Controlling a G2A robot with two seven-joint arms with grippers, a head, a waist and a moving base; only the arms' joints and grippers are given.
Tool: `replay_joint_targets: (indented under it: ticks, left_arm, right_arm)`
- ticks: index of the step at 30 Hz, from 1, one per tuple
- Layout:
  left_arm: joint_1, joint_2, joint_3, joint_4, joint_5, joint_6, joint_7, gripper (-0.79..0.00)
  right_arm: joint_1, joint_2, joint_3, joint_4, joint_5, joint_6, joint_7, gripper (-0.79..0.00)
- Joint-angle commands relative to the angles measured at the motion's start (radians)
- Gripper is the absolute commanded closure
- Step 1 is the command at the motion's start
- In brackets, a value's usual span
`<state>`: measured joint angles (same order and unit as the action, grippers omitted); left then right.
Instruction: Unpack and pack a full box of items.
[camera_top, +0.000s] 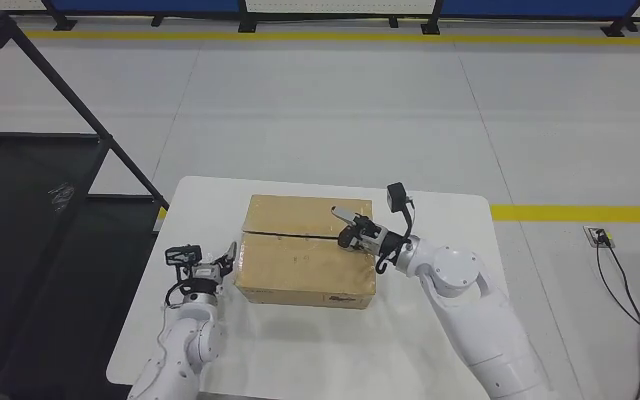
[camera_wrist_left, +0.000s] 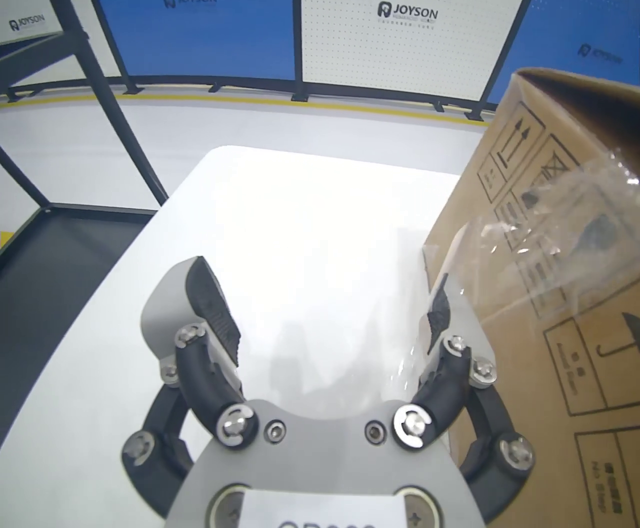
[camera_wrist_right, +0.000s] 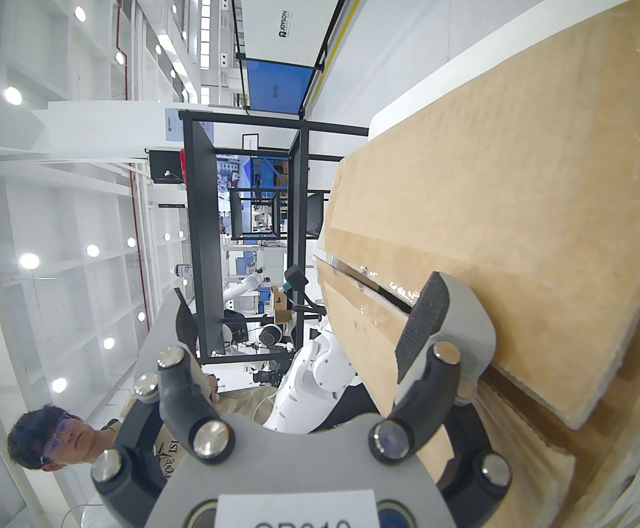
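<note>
On the table (camera_top: 440, 215), the left hand (camera_wrist_left: 320, 285) gapes beside the box (camera_top: 300, 270), the right hand (camera_wrist_right: 307, 300) over its seam (camera_top: 290, 236).

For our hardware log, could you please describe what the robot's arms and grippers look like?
The left arm and right arm have smooth white rounded shells. The left gripper and right gripper each have a silver-grey metal base plate, black curved linkages with shiny round bolts, and grey fingers with black ribbed pads.
</note>
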<state>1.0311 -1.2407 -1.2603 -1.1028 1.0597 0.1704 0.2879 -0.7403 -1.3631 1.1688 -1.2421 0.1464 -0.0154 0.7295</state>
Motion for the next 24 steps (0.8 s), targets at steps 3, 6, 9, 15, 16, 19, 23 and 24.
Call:
replay_joint_targets:
  ticks: [3, 6, 9, 15, 16, 19, 23, 24]
  left_arm:
    - [0.005, -0.004, -0.026, -0.019, -0.035, 0.038, 0.005, -0.785]
    - [0.003, -0.008, -0.044, -0.024, -0.083, 0.033, -0.030, -0.785]
    - [-0.003, -0.010, -0.051, -0.019, -0.098, 0.024, -0.053, -0.785]
    - [-0.012, -0.017, -0.055, 0.004, -0.112, 0.029, -0.068, -0.785]
    - [-0.015, -0.019, -0.057, 0.008, -0.122, 0.035, -0.075, -0.785]
    - [-0.028, -0.024, -0.062, 0.030, -0.153, 0.042, -0.105, -0.785]
    - [-0.050, -0.030, -0.064, 0.062, -0.182, 0.041, -0.134, -0.785]
    - [-0.053, -0.031, -0.063, 0.067, -0.181, 0.039, -0.132, -0.785]
  right_arm:
    - [0.004, 0.000, -0.003, 0.008, 0.007, -0.003, 0.002, -0.785]
    - [0.007, 0.000, -0.005, 0.012, 0.009, -0.006, 0.002, -0.785]
    - [0.012, 0.000, -0.008, 0.017, 0.012, -0.005, 0.004, -0.785]
    - [0.019, -0.001, -0.017, 0.021, 0.012, -0.003, 0.005, -0.785]
    - [0.020, -0.001, -0.017, 0.022, 0.013, -0.002, 0.005, -0.785]
    - [0.021, -0.001, -0.020, 0.021, 0.011, 0.000, 0.004, -0.785]
    - [0.021, 0.000, -0.021, 0.020, 0.011, 0.001, 0.003, -0.785]
    - [0.020, 0.000, -0.021, 0.019, 0.012, 0.001, 0.003, -0.785]
